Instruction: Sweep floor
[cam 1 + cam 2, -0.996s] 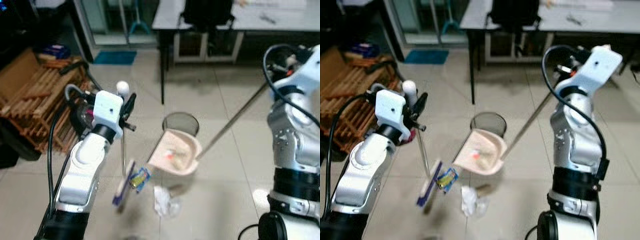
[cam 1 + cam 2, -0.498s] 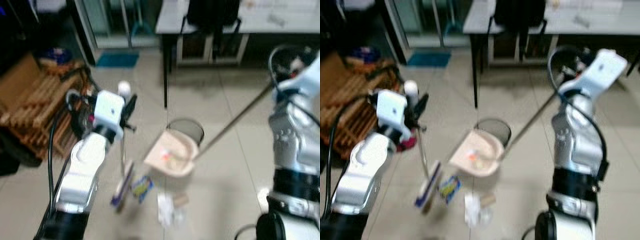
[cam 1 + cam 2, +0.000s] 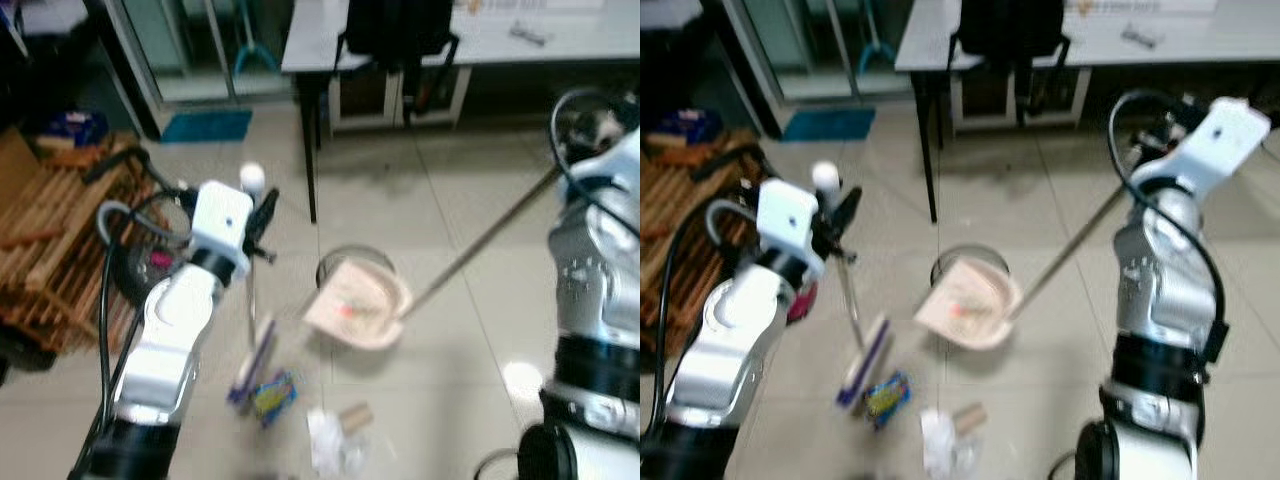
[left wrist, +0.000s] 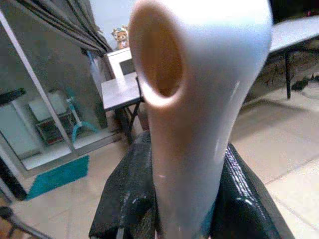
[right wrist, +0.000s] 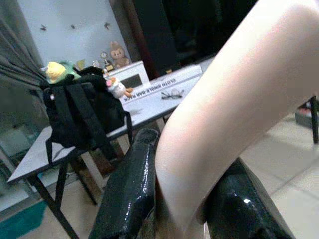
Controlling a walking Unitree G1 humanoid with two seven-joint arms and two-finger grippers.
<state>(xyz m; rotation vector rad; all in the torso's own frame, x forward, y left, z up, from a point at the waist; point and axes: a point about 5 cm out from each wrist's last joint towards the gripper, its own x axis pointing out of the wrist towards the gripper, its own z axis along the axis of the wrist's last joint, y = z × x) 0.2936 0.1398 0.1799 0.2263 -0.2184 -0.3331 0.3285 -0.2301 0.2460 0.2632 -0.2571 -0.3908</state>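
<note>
Left gripper [image 3: 258, 215] raised at chest height, jaws clenched on the white-capped broom handle [image 4: 199, 114]; black fingers [image 4: 132, 199] pressed against both sides of it in the left wrist view
Broom [image 3: 252, 352] hanging down on a thin shaft, purple-and-white head low over the tiled floor [image 3: 450, 400], just beside a blue-and-yellow wrapper [image 3: 273, 396]
Crumpled white paper [image 3: 330, 448] and small cardboard tube [image 3: 354, 415] lying on the floor near the wrapper, slightly apart from the broom head
Right gripper [image 3: 1170, 125] held high at the right, jaws clenched on the pale dustpan handle [image 5: 219, 119], long pole slanting down toward the middle
Pink dustpan [image 3: 358, 308] tilted over a round waste bin [image 3: 340, 266], something small and reddish inside the pan
Beyond, a counter [image 3: 320, 30] with dark legs, black backpack [image 3: 400, 25] on top
Wooden slatted rack [image 3: 40, 240] at the left edge
</note>
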